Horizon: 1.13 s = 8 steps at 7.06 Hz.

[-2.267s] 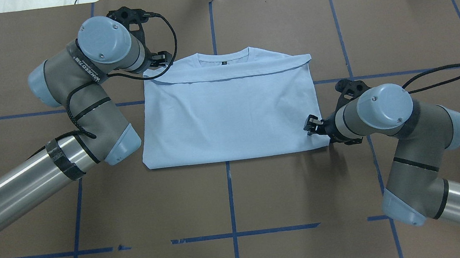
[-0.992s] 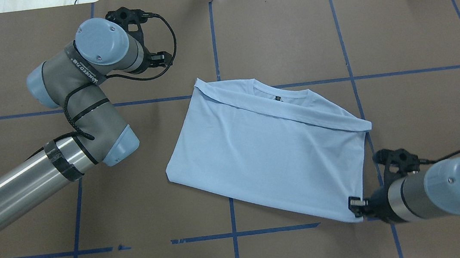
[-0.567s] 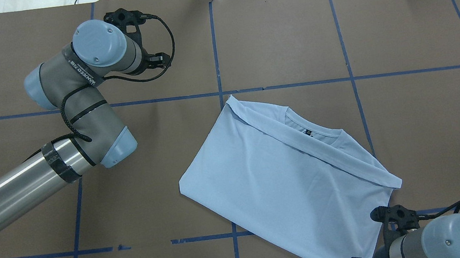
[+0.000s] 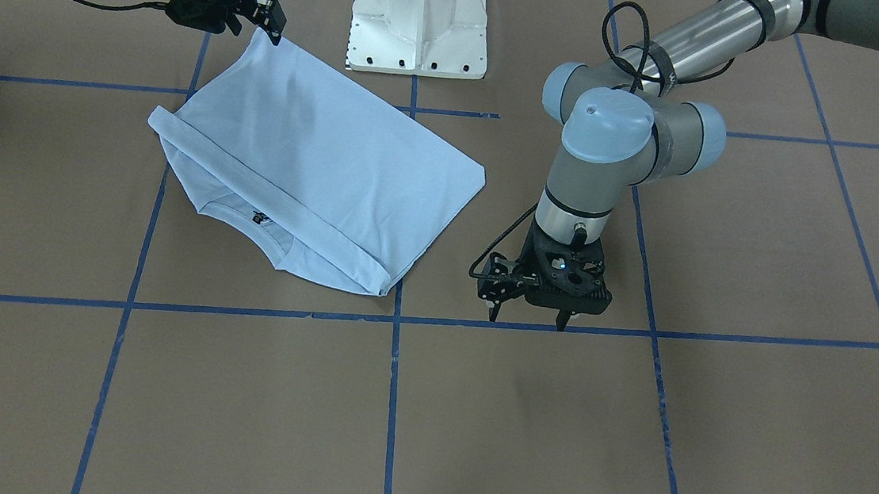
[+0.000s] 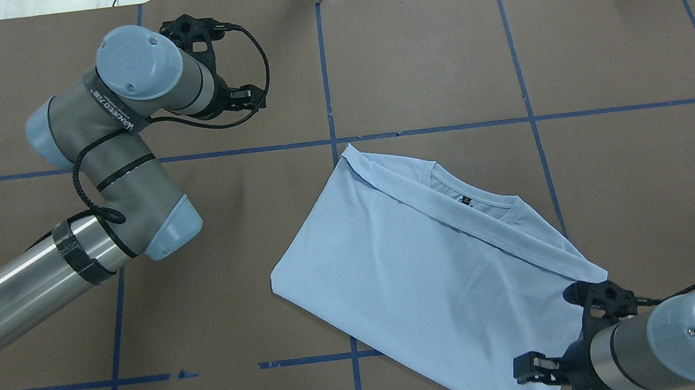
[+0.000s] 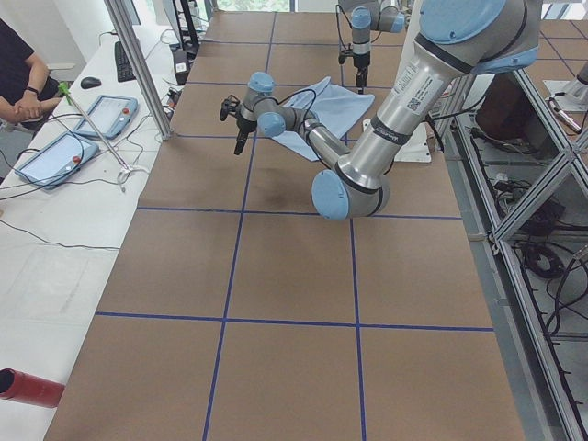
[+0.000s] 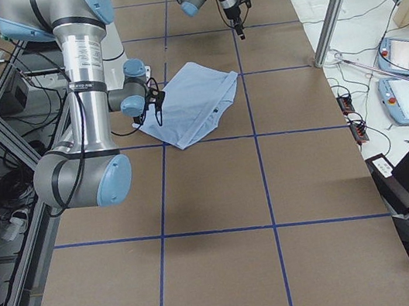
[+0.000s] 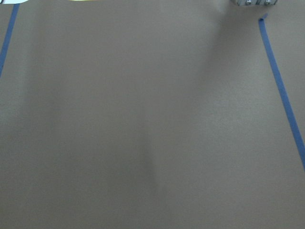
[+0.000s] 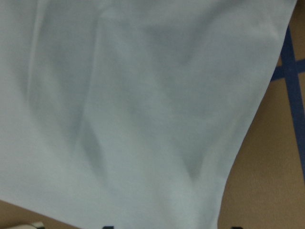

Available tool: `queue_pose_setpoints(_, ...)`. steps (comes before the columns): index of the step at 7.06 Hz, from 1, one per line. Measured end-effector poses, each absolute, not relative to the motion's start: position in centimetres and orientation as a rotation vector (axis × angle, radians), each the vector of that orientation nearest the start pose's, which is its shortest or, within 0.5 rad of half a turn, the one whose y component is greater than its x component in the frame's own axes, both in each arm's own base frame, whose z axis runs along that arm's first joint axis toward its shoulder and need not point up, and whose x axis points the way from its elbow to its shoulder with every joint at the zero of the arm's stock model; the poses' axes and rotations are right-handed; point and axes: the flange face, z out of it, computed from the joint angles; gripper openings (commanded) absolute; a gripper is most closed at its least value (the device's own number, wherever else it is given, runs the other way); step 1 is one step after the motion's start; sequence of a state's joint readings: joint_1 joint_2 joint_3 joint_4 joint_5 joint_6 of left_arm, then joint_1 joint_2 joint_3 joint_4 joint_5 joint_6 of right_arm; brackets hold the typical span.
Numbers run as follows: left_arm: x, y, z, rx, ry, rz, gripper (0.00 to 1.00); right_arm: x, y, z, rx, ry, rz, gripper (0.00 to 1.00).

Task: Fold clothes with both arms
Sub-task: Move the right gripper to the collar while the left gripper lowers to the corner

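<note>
Looking down on the worktop [image 5: 435, 47], you see a brown matte covering ruled into large squares by blue tape lines [image 5: 322, 60]. The pale light-blue short-sleeved T-shirt [image 5: 421, 265], soft knit cloth folded into a rough rectangle, lies skewed across the grid near the robot's side, right of centre. Its round collar with the small black neck label [image 5: 466, 200] peeks from under a folded band of cloth; shallow creases run across the smooth upper layer.

The right end effector [image 4: 272, 21], black and two-fingered, sits at the shirt's corner nearest the white metal pedestal base [image 4: 420, 18], opening over the cloth there. The left end effector [image 4: 526, 316] hangs over bare worktop, well apart from the shirt, fingers spread and pointing down, grasping nothing. Both arms show grey housings, light-blue joint caps and looping black cables.

Along the far edge stands a white bench [image 6: 64, 175] with tablets; a seated person's forearms [image 6: 28, 96] rest there.
</note>
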State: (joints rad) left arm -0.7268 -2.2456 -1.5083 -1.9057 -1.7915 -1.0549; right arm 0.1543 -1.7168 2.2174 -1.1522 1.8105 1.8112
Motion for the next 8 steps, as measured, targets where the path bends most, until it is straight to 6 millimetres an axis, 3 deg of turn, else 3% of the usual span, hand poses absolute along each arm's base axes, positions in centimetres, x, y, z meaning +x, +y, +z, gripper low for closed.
queue_pose_setpoints(2, 47.3, -48.6, 23.6, 0.250, 0.964, -0.129, 0.99, -37.6, -22.0, 35.8, -0.208, -0.962, 0.351, 1.00)
queue_pose_setpoints(4, 50.3, -41.8, 22.7, 0.050, 1.001, -0.303, 0.99, -36.9, -25.5, 33.3, -0.149, -1.032, 0.392, 1.00)
queue_pose_setpoints(6, 53.7, -36.9, 23.8, -0.088, 0.976, -0.483, 0.99, -36.2, -28.0, 31.8, -0.089, -1.074, 0.397, 1.00)
queue_pose_setpoints(8, 56.7, -32.8, 24.8, -0.151, 0.942, -0.589, 0.98, -35.7, -29.0, 31.7, -0.064, -1.076, 0.404, 1.00)
